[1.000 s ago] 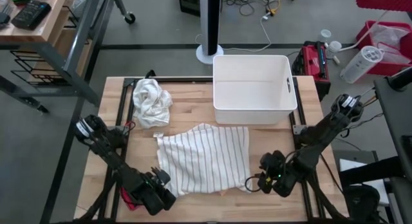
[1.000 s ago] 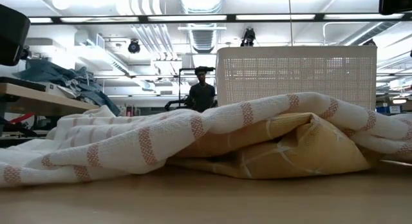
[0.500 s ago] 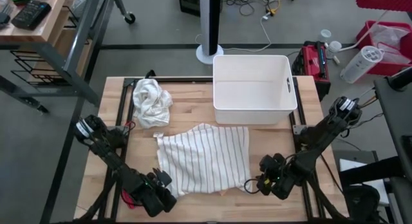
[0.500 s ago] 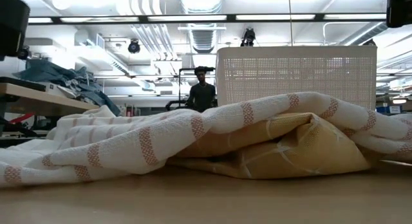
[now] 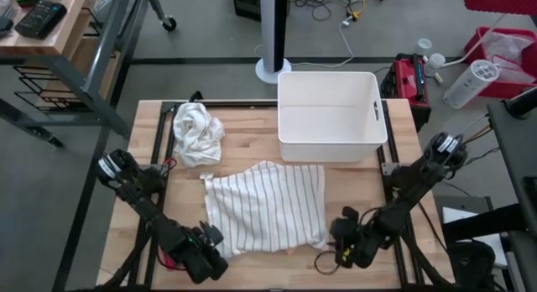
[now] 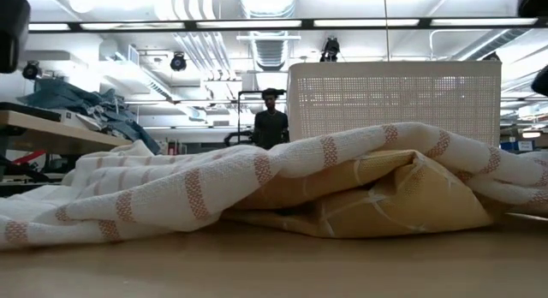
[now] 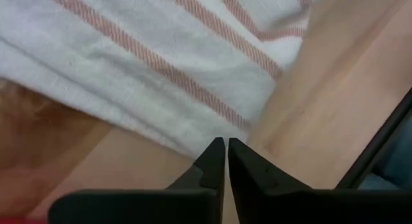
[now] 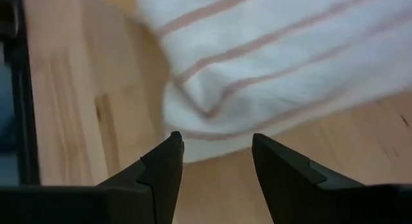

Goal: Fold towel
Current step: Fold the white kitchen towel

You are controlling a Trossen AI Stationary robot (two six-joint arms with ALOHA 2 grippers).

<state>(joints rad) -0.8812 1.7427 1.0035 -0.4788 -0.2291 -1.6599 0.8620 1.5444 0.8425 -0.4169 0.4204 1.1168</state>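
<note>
Left end effector, high view: my left end effector [image 5: 211, 242] sits at the near left corner of the striped towel [image 5: 267, 206] on the bench [image 5: 252, 149]; it has just closed.
Right end effector, high view: my right end effector [image 5: 340, 238] has slid nearer the towel's near right corner.
Low view: towel lies rumpled, yellow cloth showing beneath, white basket [image 6: 394, 97] behind.
Left wrist view: fingers [image 7: 215, 161] pressed together at the hem, no cloth visibly between them; I judge a missed pinch.
Right wrist view: fingers [image 8: 168, 161] spread, corner just ahead, not yet gripped.
</note>
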